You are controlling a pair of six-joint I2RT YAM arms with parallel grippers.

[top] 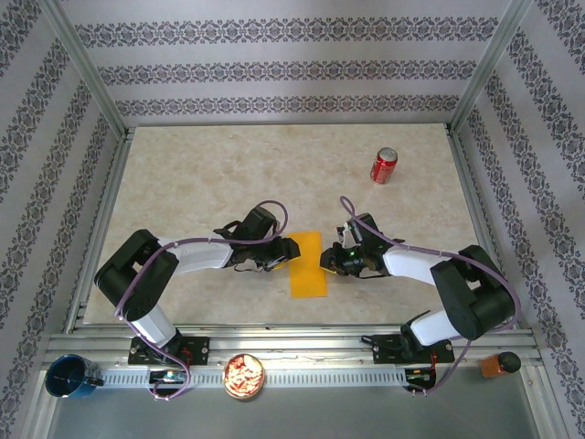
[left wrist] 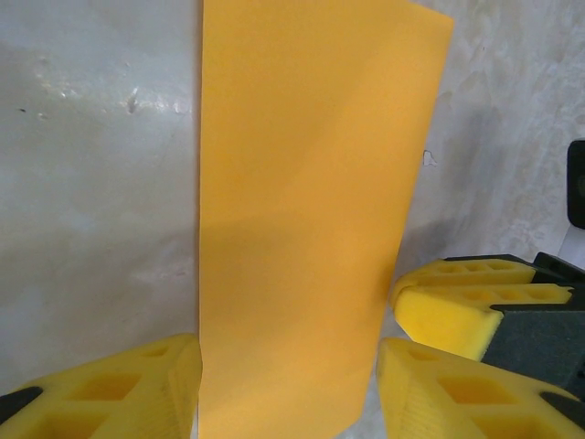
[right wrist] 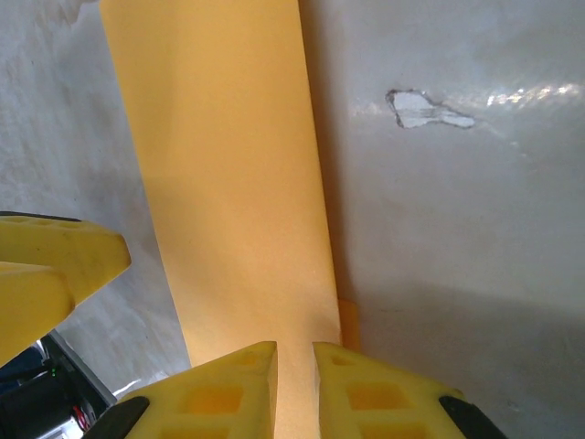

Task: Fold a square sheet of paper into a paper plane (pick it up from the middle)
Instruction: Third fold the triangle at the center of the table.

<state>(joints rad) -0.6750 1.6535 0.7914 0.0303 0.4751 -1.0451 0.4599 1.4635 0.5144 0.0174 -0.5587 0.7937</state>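
Now, left gripper with jaws parted across the paper's left edge, paper folded into a tall strip flat on the table between both arms, right gripper pinching its right edge, can far right.

Bright, even light falls from above; the table is pale and washed out. Soft shadows lie under both arms. In the wrist views, glare streaks the surface, and the near yellow fingers are slightly soft.
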